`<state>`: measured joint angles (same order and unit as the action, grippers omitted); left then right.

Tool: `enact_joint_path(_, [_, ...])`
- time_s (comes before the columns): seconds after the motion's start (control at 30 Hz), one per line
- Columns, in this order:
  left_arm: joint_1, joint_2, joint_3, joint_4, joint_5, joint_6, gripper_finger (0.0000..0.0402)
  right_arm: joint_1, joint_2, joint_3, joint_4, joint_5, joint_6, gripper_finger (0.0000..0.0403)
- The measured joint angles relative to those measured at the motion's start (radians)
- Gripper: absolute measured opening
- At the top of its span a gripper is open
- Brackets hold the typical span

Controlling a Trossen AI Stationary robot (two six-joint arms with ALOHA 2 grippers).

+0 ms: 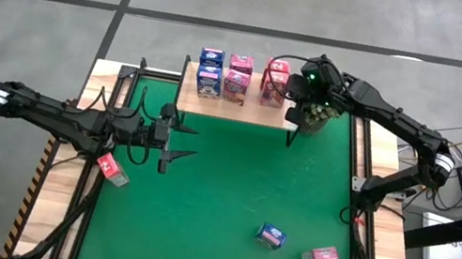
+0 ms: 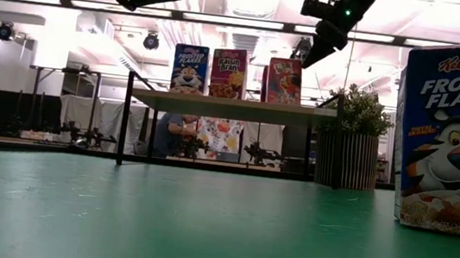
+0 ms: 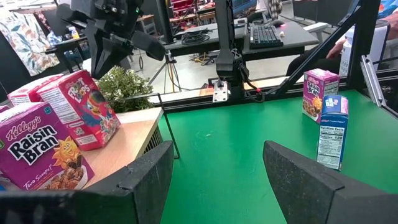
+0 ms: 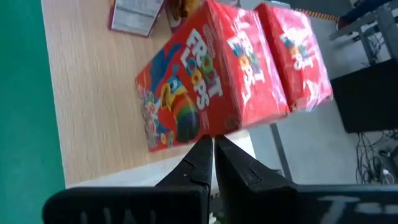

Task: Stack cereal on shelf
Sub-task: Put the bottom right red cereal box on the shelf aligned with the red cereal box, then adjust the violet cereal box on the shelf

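- The green mat (image 1: 229,196) covers most of the light wooden table (image 1: 97,77).
- The shelf (image 1: 253,112), a pale wooden rectangular board on thin black legs, stands at the mat's far edge.
- On the shelf stand six small cardboard cereal boxes in three pairs: blue Frosted Flakes boxes (image 1: 209,72) on the left, magenta Raisin Bran boxes (image 1: 238,79) in the middle and red Froot Loops boxes (image 1: 275,80) on the right, each pair set one behind the other.
- In the low view their printed fronts stand upright in a row along the shelf's top.
- Three more boxes are on the mat: a red-pink box (image 1: 112,169) near the left edge, lying tilted; a blue box (image 1: 270,236) and a pink box (image 1: 320,256) near each other at the near right.
- The left gripper (image 1: 179,142) hovers over the mat in front of the shelf's left end, its fingers spread wide and holding nothing.
- The right gripper (image 1: 295,112) hangs at the shelf's right end, just beside the red boxes, its fingers pressed together and empty.
- A small green potted plant (image 1: 317,116) sits just past the shelf's right end.
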<state>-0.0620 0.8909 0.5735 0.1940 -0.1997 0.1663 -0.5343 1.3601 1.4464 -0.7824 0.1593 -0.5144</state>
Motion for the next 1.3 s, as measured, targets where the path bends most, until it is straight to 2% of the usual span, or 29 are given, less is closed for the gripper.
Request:
enact_joint_path(0.5, [0.0, 0.0, 0.0, 0.0, 0.0, 0.0, 0.0232, -0.003, -0.018, 0.001, -0.042, 0.002, 0.033, 0.0009])
enact_joint_path(0.77, [0.0, 0.0, 0.0, 0.0, 0.0, 0.01, 0.0232, 0.007, -0.047, 0.001, 0.027, 0.001, 0.074, 0.0009])
enact_joint_path(0.9, [0.0, 0.0, 0.0, 0.0, 0.0, 0.029, 0.0232, 0.035, -0.073, 0.001, 0.099, -0.018, 0.103, 0.0009])
enact_joint_path(1.03, [0.0, 0.0, 0.0, 0.003, 0.0, 0.044, 0.0232, 0.068, -0.069, 0.002, 0.2, -0.109, 0.123, 0.0009])
enact_joint_path(1.3, [0.0, 0.0, 0.0, 0.007, 0.0, 0.053, 0.0232, 0.117, 0.041, 0.002, 0.42, -0.141, 0.096, 0.0009])
